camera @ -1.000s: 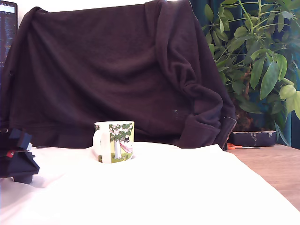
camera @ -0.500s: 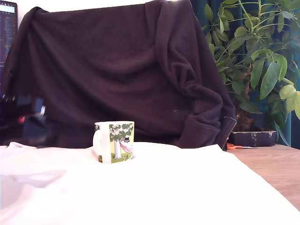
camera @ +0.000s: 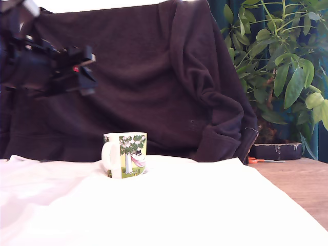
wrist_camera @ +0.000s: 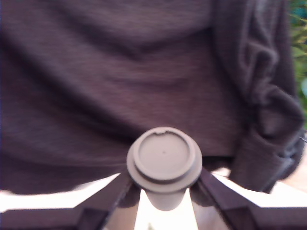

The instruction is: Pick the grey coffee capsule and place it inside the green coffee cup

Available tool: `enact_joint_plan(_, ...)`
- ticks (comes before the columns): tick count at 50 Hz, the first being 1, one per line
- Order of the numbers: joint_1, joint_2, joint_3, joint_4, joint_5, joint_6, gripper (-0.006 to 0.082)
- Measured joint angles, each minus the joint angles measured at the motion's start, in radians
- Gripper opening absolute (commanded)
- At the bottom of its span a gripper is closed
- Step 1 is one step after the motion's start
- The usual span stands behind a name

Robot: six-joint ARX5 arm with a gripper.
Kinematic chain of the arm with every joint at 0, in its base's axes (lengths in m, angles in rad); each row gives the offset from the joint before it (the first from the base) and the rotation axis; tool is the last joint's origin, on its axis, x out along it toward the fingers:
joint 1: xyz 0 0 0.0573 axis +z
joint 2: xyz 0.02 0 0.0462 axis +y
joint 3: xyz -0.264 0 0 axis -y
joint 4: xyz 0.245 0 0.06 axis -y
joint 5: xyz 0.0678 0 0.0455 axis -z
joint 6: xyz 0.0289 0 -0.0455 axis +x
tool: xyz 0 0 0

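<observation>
Ext. view: the hand [camera: 84, 72] is seen raised high at the ext. view's left, in front of the dark blanket [camera: 154, 77], well above the desk [camera: 179, 205] w/ its white cloth. It sits up and to the left of the green coffee cup [camera: 125, 155], not over it. The cup stands upright on the cloth, white handle toward the ext. view's left; nothing can be made out inside it from this angle. The capsule itself can't be picked out in this view, the hand being dark and blurred. Wrist view: the grey coffee capsule [wrist_camera: 164, 163] is shown clamped betw. the two fingers [wrist_camera: 120, 189], the wider rimmed top facing the camera, tapered body pointing away; the hand is closed narrow on it. The cup isn't visible in this view; blanket, a strip of white cloth and some green plant leaves are seen behind. Progress, as judged: pick is done and the capsule is lifted clear of the desk. Still left: carry across to above the cup mouth, lower, release into it.
</observation>
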Motion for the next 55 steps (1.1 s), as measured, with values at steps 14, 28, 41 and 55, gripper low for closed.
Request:
enact_joint_plan(14, -0.005, 0.167, 0.151, -0.095, 0.087, 0.003, 0.0199)
enact_joint_plan(28, -0.014, 0.209, 0.246, -0.285, 0.145, 0.032, 0.0201)
enact_joint_plan(41, -0.026, 0.209, 0.254, -0.386, 0.147, 0.106, 0.0264)
enact_joint_plan(55, -0.029, 0.209, 0.259, -0.389, 0.147, 0.148, 0.0583)
